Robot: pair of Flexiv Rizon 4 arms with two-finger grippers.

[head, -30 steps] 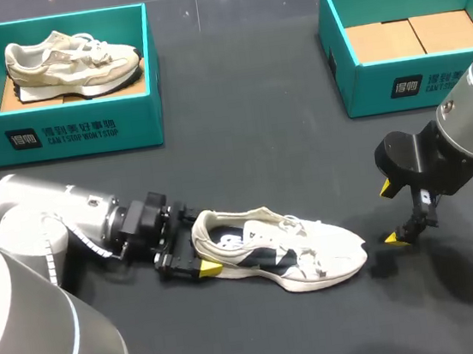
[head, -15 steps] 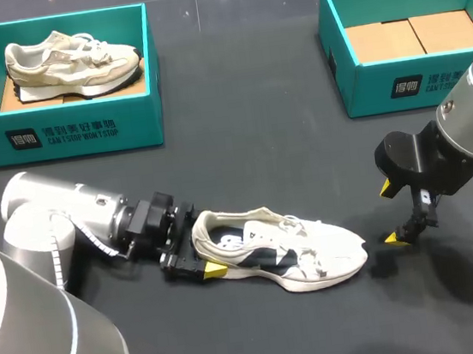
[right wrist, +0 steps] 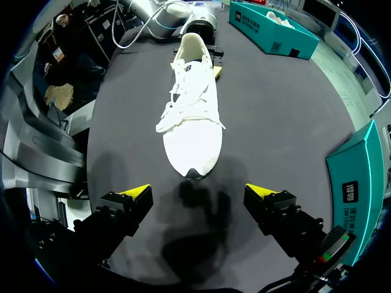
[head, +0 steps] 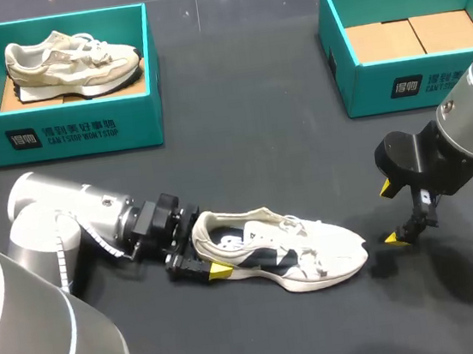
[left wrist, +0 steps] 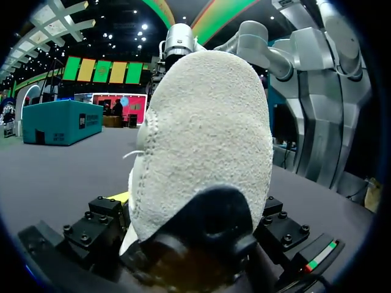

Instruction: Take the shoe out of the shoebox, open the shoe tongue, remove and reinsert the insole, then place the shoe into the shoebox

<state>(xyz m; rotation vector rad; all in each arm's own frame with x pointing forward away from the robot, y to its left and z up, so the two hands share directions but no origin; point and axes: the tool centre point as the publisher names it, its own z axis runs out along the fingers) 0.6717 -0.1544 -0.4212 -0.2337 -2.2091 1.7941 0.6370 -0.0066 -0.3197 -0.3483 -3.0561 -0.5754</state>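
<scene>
**White shoe point(head: 271, 246)** rests on the table point(head: 251, 158), outside both boxes, at 6 o'clock of its middle. Our left arm lies low, entering from 8 o'clock. The left gripper point(head: 203, 254) meets the heel at the shoe's 9 o'clock end; we cannot tell whether it clasps it. Our right gripper point(head: 390, 212) hangs released and empty at 3 o'clock of the toe. The empty shoebox point(head: 363, 84) stands at 1 o'clock.

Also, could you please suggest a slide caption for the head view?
Left gripper at the heel of the white shoe on the table, right gripper open beyond its toe.
</scene>
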